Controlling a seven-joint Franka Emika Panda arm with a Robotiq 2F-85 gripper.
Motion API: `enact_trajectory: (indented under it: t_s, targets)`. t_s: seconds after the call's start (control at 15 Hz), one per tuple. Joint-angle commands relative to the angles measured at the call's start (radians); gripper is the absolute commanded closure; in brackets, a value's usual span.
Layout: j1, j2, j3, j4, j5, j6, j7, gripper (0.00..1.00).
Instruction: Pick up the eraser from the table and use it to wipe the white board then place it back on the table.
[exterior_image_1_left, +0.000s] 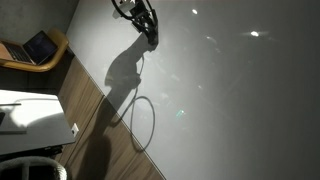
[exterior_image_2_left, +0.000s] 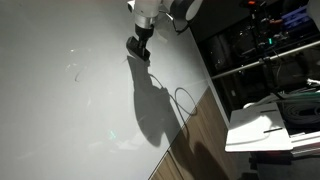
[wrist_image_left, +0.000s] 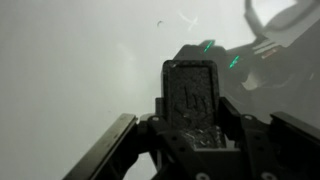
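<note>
In my wrist view the gripper (wrist_image_left: 196, 128) is clenched on the eraser (wrist_image_left: 195, 88), a dark slim block standing upright between the 2 jaws. Just past it lies the white board (wrist_image_left: 70, 70), glossy grey, with faint pen marks near the top. In both exterior views the gripper (exterior_image_1_left: 148, 32) (exterior_image_2_left: 140, 50) points its tip at the white board (exterior_image_1_left: 235, 95) (exterior_image_2_left: 60, 95) and meets its own shadow (exterior_image_1_left: 120, 72) (exterior_image_2_left: 155, 112) there, though in the first I cannot make out the eraser itself. Further along, a thin looped line (exterior_image_1_left: 143, 122) (exterior_image_2_left: 186, 100) marks the panel. Beyond a wood-grain strip (exterior_image_1_left: 90, 112) (exterior_image_2_left: 192, 150), the table (exterior_image_1_left: 25, 112) (exterior_image_2_left: 258, 130) sits well apart from my tool.
</note>
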Motion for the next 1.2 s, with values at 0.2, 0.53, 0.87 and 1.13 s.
enact_trajectory:
  t_s: [0.2,0.53,0.87,1.13]
  targets:
    - [0.054,0.098,0.05,0.124,0.036,-0.033,-0.039,0.71]
    - [0.125,0.205,0.123,0.222,0.057,-0.12,-0.044,0.71]
    - [0.194,0.313,0.16,0.316,0.054,-0.166,-0.06,0.71]
    - [0.229,0.367,0.161,0.372,0.059,-0.199,-0.078,0.71]
